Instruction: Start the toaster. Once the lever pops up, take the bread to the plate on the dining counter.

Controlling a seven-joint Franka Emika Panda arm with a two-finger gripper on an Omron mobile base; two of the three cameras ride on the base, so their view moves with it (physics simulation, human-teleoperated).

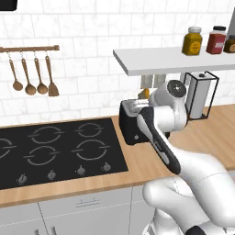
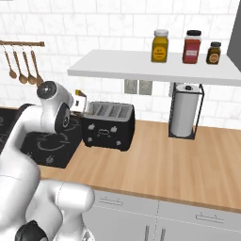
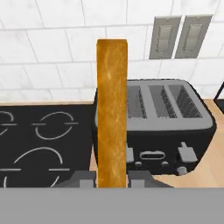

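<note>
Clamped between the jaws of the gripper (image 3: pixel 112 180), the bread (image 3: pixel 112 113) is seen edge-on in the hand view, standing upright with its lower end pinched between the two dark fingertips (image 3: pixel 83 179). It is held clear of the slots, in front of and above the toaster (image 3: pixel 168 127), which stands on the wood-topped desk (image 2: pixel 155 164) just beside the right edge of the black cooktop (image 1: pixel 55 147).

Only a narrow strip of the slice is gripped, so a swing of the arm is judged likely to tilt or slip it out; a fall would land it on the cooktop or the desk edge. A low sweep sideways could also knock the slice against the toaster's top.

Further back, a white shelf (image 2: pixel 155 70) with three jars (image 2: pixel 160 45) hangs over the rear of the desk, and a paper-towel holder (image 2: pixel 184 113) stands under it to the right. Lifting straight up and back is judged risky, since the upright slice or the wrist could strike the shelf's underside.

Neither the plate nor the dining counter can be placed from here, so a drive with the slice held this lightly is the longest exposure to a drop.
</note>
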